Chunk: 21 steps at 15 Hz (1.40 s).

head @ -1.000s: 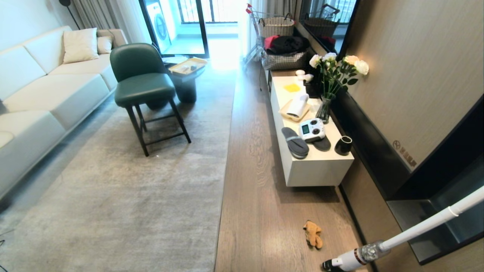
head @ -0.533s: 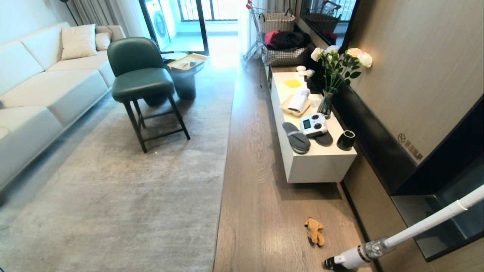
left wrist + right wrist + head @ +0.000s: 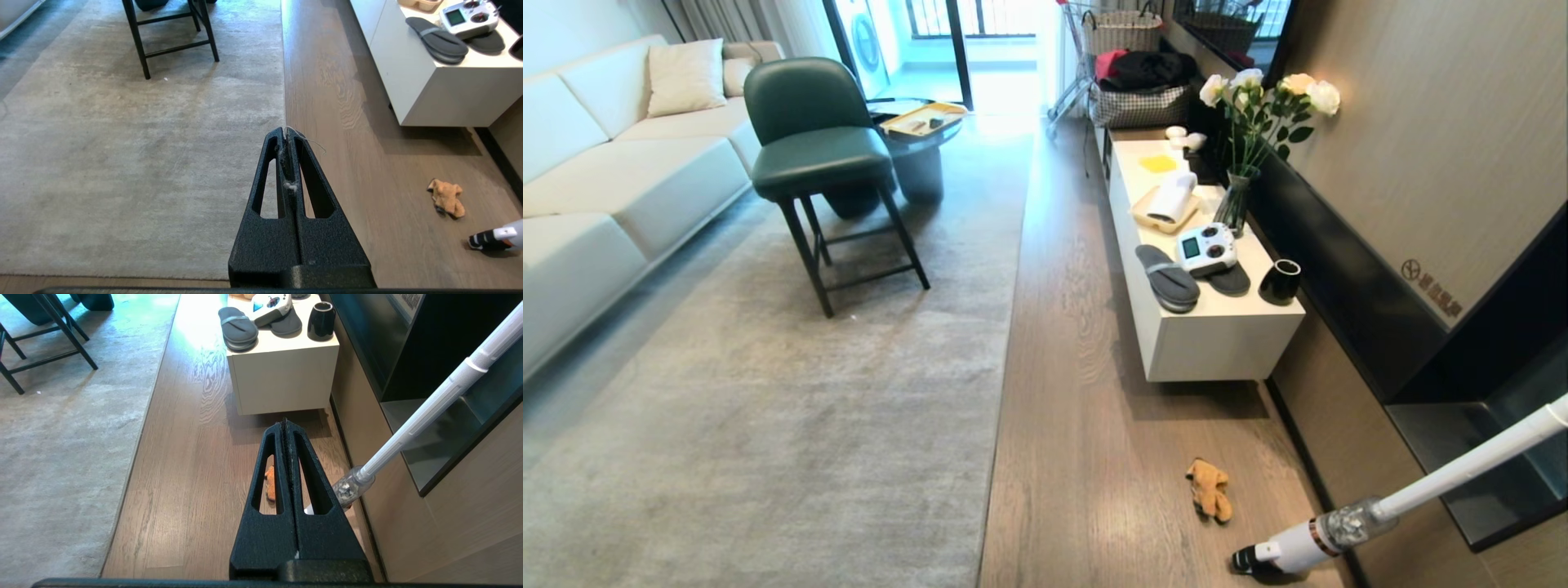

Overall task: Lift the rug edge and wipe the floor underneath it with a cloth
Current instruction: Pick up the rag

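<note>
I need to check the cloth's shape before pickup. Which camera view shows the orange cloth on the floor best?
The left wrist view: the cloth lies fully exposed and crumpled on the floor, near the vacuum head. The head view shows it whole too, but smaller. In the right wrist view the shut right end effector hides most of it.

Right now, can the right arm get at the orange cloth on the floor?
Probably yes. The cloth lies on bare floor on the robot's right, with nothing covering it. The vacuum rests close beside it, and the right pincer is shut and would have to open first.
</note>
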Motion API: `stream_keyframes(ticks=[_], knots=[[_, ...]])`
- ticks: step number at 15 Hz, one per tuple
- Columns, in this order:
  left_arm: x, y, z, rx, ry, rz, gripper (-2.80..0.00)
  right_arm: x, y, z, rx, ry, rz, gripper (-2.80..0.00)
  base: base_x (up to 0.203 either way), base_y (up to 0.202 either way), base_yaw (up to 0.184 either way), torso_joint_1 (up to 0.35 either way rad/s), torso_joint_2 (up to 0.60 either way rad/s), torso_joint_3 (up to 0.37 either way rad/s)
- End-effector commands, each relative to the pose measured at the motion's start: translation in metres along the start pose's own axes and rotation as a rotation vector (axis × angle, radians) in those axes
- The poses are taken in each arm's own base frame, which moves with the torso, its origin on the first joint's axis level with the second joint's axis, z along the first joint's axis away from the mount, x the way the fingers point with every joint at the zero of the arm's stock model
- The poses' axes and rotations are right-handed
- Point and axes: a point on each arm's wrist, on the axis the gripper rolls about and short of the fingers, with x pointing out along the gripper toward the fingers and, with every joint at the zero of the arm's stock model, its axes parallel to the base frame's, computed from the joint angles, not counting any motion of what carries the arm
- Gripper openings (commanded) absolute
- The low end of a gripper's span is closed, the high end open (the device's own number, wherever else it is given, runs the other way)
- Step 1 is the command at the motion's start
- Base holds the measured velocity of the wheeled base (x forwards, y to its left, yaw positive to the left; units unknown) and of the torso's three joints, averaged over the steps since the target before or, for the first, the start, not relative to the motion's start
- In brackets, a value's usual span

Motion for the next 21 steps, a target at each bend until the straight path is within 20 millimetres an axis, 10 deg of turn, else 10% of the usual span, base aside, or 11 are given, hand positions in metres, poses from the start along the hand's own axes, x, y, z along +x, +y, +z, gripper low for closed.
stream_keyframes(ticks=[1, 21], knots=[[0.0, 0.0, 0.0, 0.0, 0.0, 0.0, -2.8, 0.0002, 0.0, 0.0001, 0.0, 0.002, -0.001, -2.8, 0.0, 0.0, 0.0, -0.165, 0.51, 0.349], [0.0, 0.0, 0.0, 0.0, 0.0, 0.0, -2.8, 0.0002, 0.0, 0.0001, 0.002, 0.002, -0.001, -2.8, 0.0, 0.0, 0.0, -0.054, 0.44, 0.39]])
